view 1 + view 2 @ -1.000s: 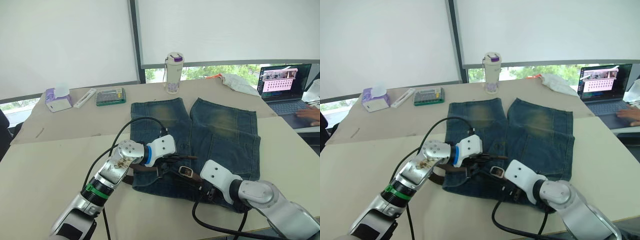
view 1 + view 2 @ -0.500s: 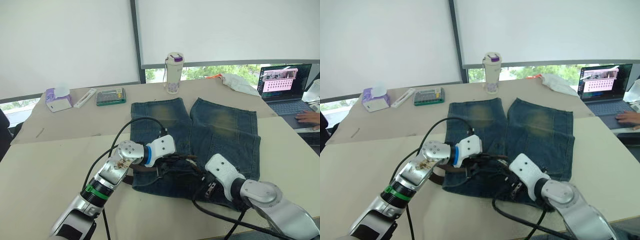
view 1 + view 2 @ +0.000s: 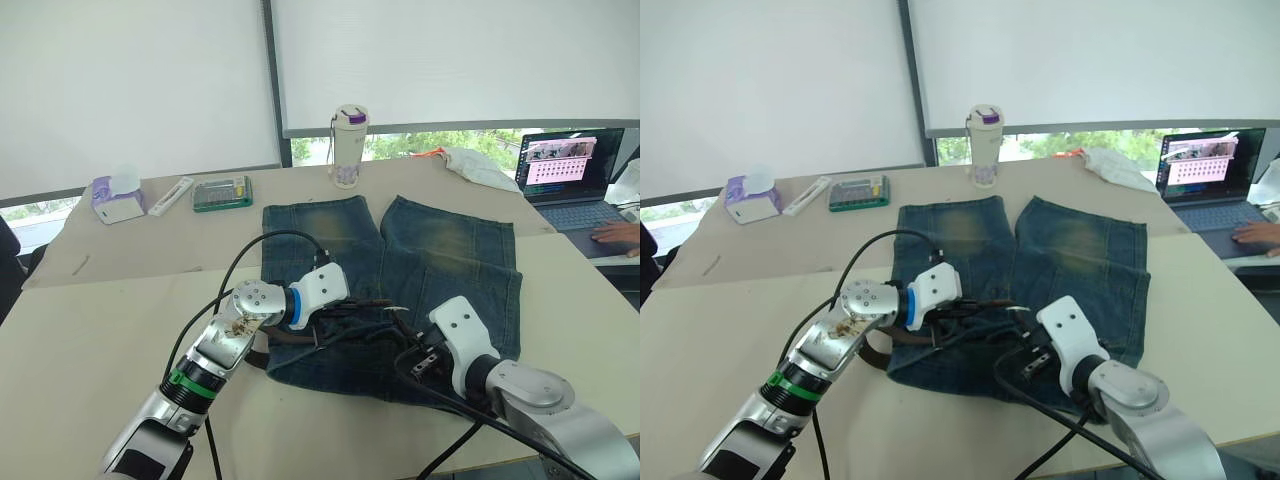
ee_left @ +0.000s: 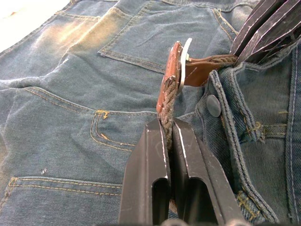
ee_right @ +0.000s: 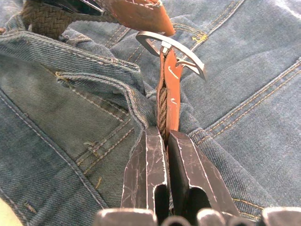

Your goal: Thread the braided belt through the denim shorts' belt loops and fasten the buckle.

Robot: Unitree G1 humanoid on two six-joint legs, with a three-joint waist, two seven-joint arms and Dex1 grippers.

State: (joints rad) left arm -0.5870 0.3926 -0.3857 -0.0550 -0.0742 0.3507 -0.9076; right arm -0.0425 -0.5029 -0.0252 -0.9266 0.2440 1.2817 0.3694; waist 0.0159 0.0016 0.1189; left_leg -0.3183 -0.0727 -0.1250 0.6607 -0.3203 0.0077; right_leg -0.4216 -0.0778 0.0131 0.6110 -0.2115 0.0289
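Over the denim shorts (image 3: 420,270), the left hand (image 4: 168,136) and right hand (image 5: 162,136) each pinch the braided belt (image 5: 162,110) near the buckle (image 5: 171,49).

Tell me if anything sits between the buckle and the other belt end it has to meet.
Nothing visible does. The buckle, held up by the right gripper, sits just short of the belt end above the denim shorts.

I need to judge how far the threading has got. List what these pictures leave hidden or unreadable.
- Belt loops: in the eye views both arms cover the denim shorts' waistband, so which loops the braided belt passes cannot be told.
- Buckle: the right wrist view shows it unfastened beside the belt's other end; its prong is hard to make out.
- Laptop screen: too small to read.
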